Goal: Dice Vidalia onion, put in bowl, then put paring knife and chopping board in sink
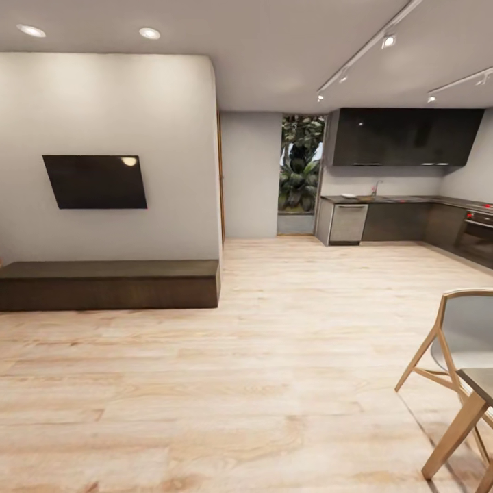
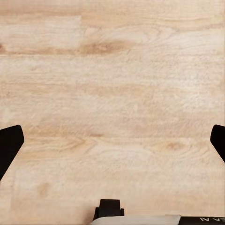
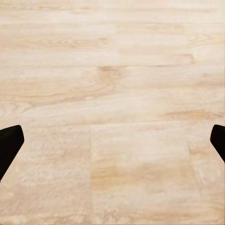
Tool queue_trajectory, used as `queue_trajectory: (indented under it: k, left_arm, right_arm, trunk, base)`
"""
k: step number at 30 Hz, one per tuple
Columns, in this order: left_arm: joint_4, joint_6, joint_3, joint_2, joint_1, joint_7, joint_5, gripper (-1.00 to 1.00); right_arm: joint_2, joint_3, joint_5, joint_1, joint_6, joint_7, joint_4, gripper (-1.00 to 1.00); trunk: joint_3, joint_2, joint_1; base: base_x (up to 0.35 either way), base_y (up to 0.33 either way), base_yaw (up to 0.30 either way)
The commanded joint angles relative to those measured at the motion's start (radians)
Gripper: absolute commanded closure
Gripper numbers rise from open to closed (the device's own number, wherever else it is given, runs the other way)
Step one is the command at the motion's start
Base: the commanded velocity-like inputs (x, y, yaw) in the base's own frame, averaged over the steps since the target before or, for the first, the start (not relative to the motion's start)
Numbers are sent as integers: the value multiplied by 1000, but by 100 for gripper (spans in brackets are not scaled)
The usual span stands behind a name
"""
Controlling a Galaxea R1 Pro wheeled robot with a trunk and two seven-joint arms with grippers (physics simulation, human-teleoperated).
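Both wrist views look down on pale wooden floor [image 2: 112, 93]. The left gripper [image 2: 112, 140] and the right gripper [image 3: 112, 140] each show black fingertips at opposite edges — jaws spread wide, nothing between them. In the head view a light wooden chair [image 1: 455, 370] stands nearest at right, cut off by the edge. A long dark bench [image 1: 109, 283] sits under a wall-mounted screen [image 1: 94, 181]. Far back, the countertop [image 1: 400, 200] runs over dark cabinets — a tap [image 1: 374, 187] marks the sink, its basin too small to make out.
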Motion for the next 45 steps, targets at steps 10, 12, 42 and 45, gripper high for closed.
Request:
queue_trajectory:
  k: [10, 12, 42, 45]
  left_arm:
    - [-1, -1, 0, 0, 0, 0, 3, -100]
    - [-1, -1, 0, 0, 0, 0, 3, -100]
    - [-2, -1, 0, 1, 0, 0, 3, -100]
    - [-3, -2, 0, 1, 0, 0, 3, -100]
  right_arm:
    - [0, 1, 1, 0, -3, -3, 0, -100]
    - [0, 1, 1, 0, -3, -3, 0, -100]
    - [0, 1, 1, 0, -3, -3, 0, -100]
    - [0, 1, 1, 0, -3, -3, 0, -100]
  trunk:
    - [-1, 0, 1]
    - [-1, 0, 1]
    - [-1, 0, 1]
    - [-1, 0, 1]
  base:
    - [322, 0, 0]
    - [322, 0, 0]
    - [322, 0, 0]
    - [322, 0, 0]
